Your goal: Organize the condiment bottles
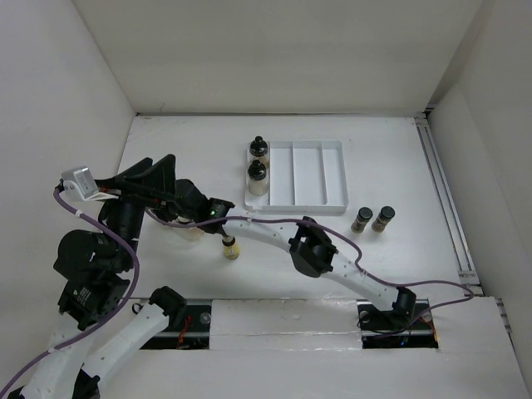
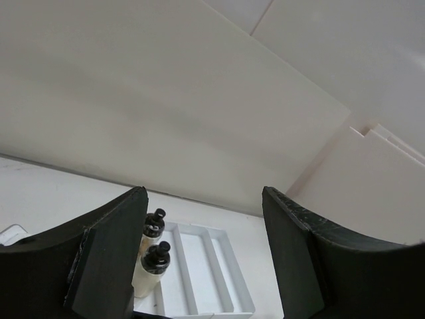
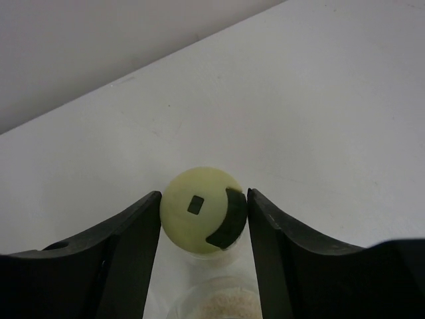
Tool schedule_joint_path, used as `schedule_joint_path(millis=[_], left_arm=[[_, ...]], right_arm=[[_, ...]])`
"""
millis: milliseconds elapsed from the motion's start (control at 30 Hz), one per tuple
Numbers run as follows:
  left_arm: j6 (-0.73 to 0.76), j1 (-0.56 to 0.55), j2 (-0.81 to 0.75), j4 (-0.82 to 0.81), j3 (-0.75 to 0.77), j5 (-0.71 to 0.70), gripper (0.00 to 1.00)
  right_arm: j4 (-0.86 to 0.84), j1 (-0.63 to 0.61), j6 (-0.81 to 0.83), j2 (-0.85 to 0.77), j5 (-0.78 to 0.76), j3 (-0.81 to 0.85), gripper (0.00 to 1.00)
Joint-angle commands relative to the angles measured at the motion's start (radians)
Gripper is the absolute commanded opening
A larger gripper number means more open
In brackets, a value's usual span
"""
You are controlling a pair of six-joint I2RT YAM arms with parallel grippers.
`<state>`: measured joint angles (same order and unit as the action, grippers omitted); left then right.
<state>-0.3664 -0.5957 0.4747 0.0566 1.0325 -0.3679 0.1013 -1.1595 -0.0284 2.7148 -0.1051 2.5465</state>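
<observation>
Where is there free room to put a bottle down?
In the tray, the middle and right compartments are bare. So is the table between the tray and the rail, behind the two brown bottles. Crowded: the tray's left compartment, with two black-capped bottles, and the front left, where the left arm and right arm meet near the yellow-capped bottle.

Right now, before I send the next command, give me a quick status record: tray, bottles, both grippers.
tray: white, three compartments, far centre of the table
in tray: two black-capped bottles, left compartment, one behind the other
loose: two dark brown bottles, upright, side by side, right of the tray's near corner
yellowish bottle: on the table, nearer than the tray's left end
right gripper: fingers close on either side of another bottle's pale yellow top; firm grip cannot be told
left gripper: open, holding nothing, aimed toward the back wall
</observation>
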Motion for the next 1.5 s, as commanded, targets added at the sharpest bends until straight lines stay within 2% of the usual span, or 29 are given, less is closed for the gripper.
schedule_joint_path(millis=[0, 167, 300, 600, 767, 867, 967, 1033, 1167, 1333, 1467], left_arm=[[0.014, 0.002, -0.005, -0.051, -0.014, 0.012, 0.66], [0.014, 0.002, -0.014, -0.051, -0.014, -0.006, 0.66], [0.023, 0.002, -0.015, -0.051, -0.014, -0.006, 0.66], [0.023, 0.002, -0.033, -0.06, -0.014, -0.036, 0.66], [0.023, 0.011, -0.033, -0.06, -0.014, -0.025, 0.66], [0.023, 0.011, -0.01, -0.06, -0.014, 0.009, 0.66], [0.023, 0.011, 0.043, -0.037, -0.014, 0.036, 0.66], [0.004, 0.011, 0.076, -0.025, -0.014, 0.075, 0.66], [-0.019, 0.011, 0.159, -0.001, -0.005, 0.13, 0.66], [-0.037, 0.011, 0.238, 0.032, 0.005, 0.182, 0.66], [-0.046, 0.011, 0.263, 0.051, 0.005, 0.192, 0.66]], right_arm=[[-0.095, -0.006, -0.038, 0.036, -0.019, 0.054, 0.59], [-0.104, -0.006, -0.038, 0.004, -0.019, 0.011, 0.48], [-0.223, -0.006, -0.073, -0.084, 0.042, -0.107, 0.44], [-0.583, 0.112, -0.344, -0.373, 0.192, -0.383, 0.43], [-0.673, 0.2, -0.381, -0.509, 0.226, -0.501, 0.43], [-0.725, 0.279, -0.39, -0.631, 0.197, -0.672, 0.43], [-0.756, 0.357, -0.39, -0.777, 0.188, -0.88, 0.41], [-0.767, 0.432, -0.371, -0.849, 0.116, -1.028, 0.41], [-0.713, 0.555, -0.318, -0.964, 0.081, -1.179, 0.41], [-0.612, 0.632, -0.243, -0.968, 0.042, -1.235, 0.41], [-0.612, 0.653, -0.234, -0.906, 0.019, -1.27, 0.41]])
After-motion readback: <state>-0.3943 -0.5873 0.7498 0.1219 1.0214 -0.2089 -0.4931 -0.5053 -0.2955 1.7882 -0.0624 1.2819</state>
